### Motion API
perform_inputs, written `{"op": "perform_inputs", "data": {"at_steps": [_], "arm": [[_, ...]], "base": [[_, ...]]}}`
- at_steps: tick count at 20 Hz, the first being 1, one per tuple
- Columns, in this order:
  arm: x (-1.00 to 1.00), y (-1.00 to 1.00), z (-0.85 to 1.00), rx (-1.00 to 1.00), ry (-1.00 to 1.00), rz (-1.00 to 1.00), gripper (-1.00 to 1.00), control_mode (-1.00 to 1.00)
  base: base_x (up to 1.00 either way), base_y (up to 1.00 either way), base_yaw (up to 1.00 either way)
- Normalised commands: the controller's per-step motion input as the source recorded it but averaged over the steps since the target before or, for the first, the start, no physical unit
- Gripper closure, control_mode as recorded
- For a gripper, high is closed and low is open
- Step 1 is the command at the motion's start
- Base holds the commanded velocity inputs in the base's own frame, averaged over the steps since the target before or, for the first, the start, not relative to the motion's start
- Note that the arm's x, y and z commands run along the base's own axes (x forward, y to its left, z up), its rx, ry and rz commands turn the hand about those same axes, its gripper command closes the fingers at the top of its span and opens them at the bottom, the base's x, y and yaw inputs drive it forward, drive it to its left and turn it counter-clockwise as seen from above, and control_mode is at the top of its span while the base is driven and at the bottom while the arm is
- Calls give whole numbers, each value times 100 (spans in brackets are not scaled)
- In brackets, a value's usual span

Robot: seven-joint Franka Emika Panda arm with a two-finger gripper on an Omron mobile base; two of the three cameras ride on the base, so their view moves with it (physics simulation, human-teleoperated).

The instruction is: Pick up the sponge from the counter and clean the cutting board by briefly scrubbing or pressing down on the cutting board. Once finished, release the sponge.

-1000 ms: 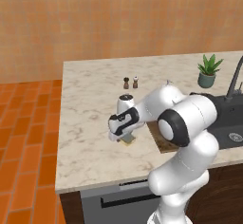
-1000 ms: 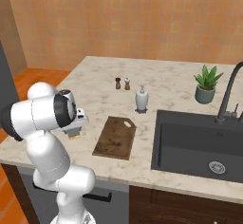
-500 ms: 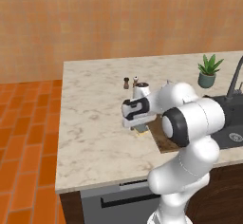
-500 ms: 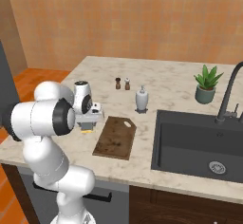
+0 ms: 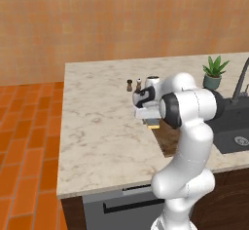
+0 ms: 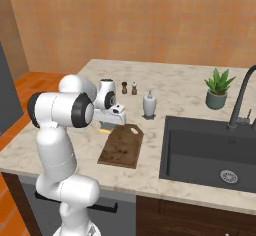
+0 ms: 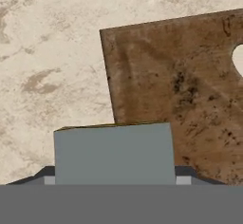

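My gripper (image 5: 147,113) is shut on the sponge (image 5: 153,124), whose yellow body shows under the hand (image 6: 111,116). In the hand view the sponge's grey-blue top (image 7: 113,154) fills the space between the fingertips, which are mostly hidden behind it. The dark brown cutting board (image 7: 180,90) lies just ahead, its corner at the sponge's far edge and its light handle slot (image 7: 237,59) at the right. The board (image 6: 121,145) rests on the marble counter (image 5: 97,126); the sponge (image 6: 105,128) hangs at its far left corner. I cannot tell whether it touches the surface.
Two small shakers (image 5: 129,85) and a white soap dispenser (image 6: 149,105) stand behind the board. A dark sink (image 6: 215,150) with a faucet (image 6: 240,100) lies to the right, and a potted plant (image 6: 216,90) behind it. The counter's left edge drops to an orange tile floor (image 5: 29,126).
The arm has carried the sponge rightward across the counter from its left part to the cutting board's corner.
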Motion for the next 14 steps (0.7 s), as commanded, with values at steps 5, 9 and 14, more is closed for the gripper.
{"op": "perform_inputs", "data": {"at_steps": [5,9,14], "arm": [[30,-16,-22,0,-1,0,100,-100],[20,-17,-22,0,-6,0,100,-100],[0,0,-11,0,-22,0,100,-100]], "base": [[0,0,0],[0,0,0],[0,0,0]]}}
